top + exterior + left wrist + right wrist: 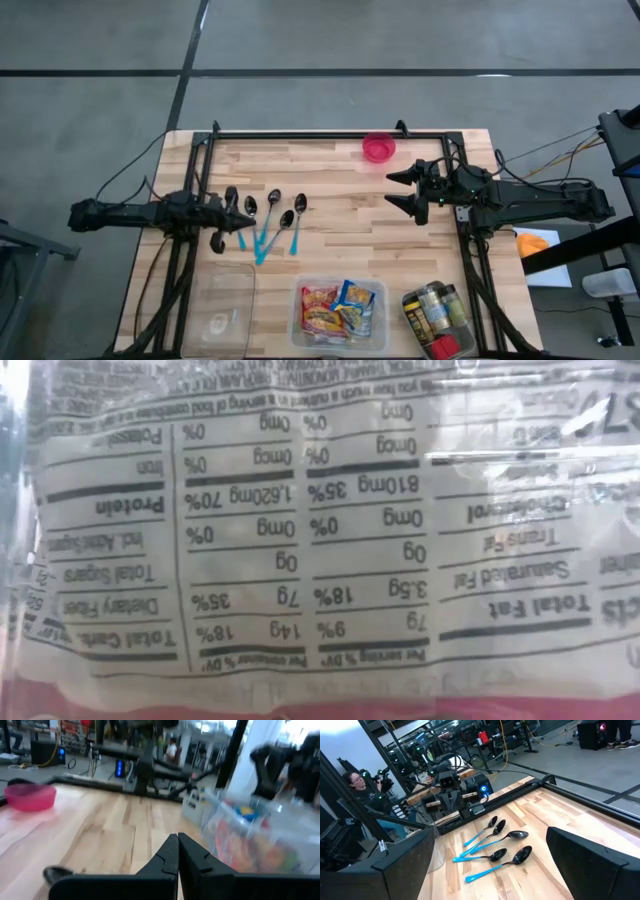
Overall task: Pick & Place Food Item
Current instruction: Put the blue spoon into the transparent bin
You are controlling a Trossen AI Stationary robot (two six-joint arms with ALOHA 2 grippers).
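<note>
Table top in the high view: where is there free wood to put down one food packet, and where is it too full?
Bare wood lies in the middle of the table, between the spoons and the open right gripper, and along the far edge beside the pink bowl. The near edge is crowded: empty clear container, packet bin, jar bin. The shut left gripper rests by the spoons.

Five black spoons with bright blue handles (268, 222) lie close together on the pale wooden table (340, 215). A small round pink bowl (379, 148) sits near the far edge. An empty clear plastic box (221, 310) rests at the near edge. A person (359, 785) sits in the room behind.
</note>
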